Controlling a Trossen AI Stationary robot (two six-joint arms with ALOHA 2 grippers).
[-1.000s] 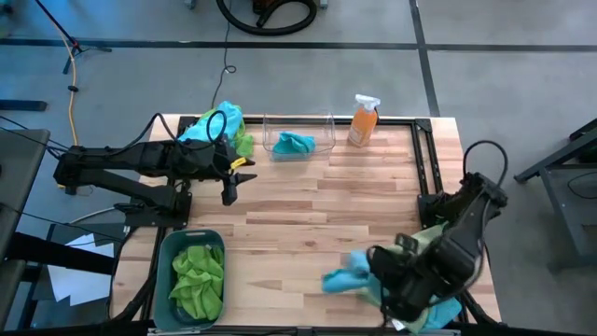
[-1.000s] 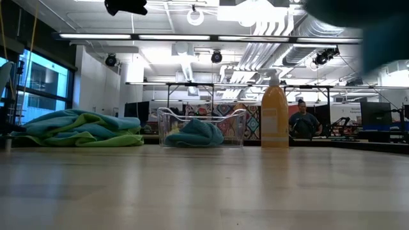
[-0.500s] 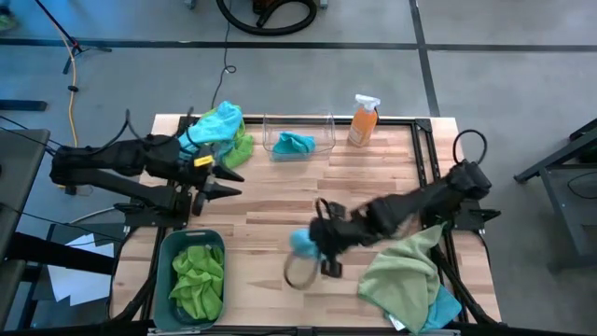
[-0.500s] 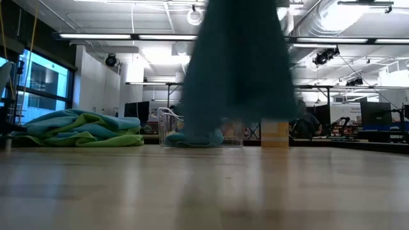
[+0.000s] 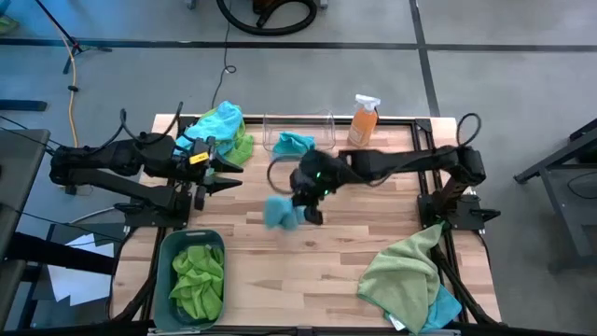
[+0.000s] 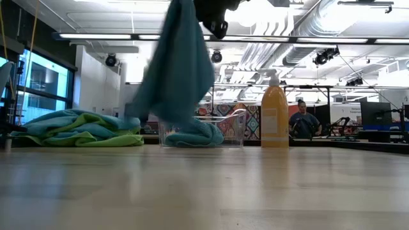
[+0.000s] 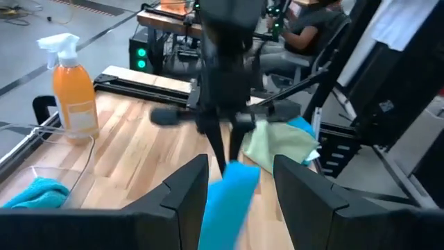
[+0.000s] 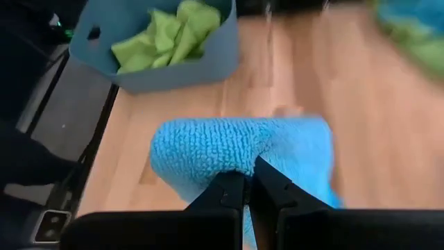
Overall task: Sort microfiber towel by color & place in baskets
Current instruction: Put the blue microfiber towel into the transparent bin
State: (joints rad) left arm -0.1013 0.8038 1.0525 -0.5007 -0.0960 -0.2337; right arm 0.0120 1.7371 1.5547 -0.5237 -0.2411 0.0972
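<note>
My right gripper hangs over the middle of the table, just near of the clear basket, shut on a turquoise blue towel. The low view shows that towel hanging from the gripper. A second blue towel lies inside the clear basket. The teal-grey basket at the near left corner holds green towels. My left gripper is open above the table's left side, pointing toward the right gripper and touching nothing. My right gripper pinches the blue towel between its two fingers at a bunched fold at the towel's top, coming from above. The towel is lifted clear of the table and hangs slack below the fingers, swung toward the table's left.
A blue and green towel pile lies at the far left corner. Another green-on-blue pile lies at the near right corner. The orange spray bottle stands right of the clear basket. A person sits far behind the table.
My right gripper has swept from the near right pile across the table toward the far left, up to the clear basket, carrying the blue towel. The towel left the pile, is lifted clear and swings below the fingers. My left gripper turned only a little, still pointing right.
</note>
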